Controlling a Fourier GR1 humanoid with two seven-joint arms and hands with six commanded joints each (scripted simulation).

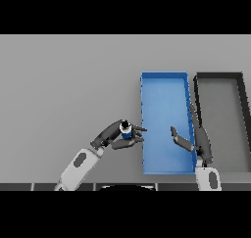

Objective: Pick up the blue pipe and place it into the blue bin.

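Note:
A short blue pipe [126, 130] with a dark top stands upright between the fingers and thumb of my left hand [111, 136], which is shut on it. It is just left of the blue bin [164, 170], close to the bin's left wall. My right hand [195, 136] is open, with its fingers straight along the bin's right wall and its thumb reaching over the bin floor.
A dark grey bin [218, 76] stands right beside the blue bin on its right. The grey table [63, 85] stretches wide to the left and behind.

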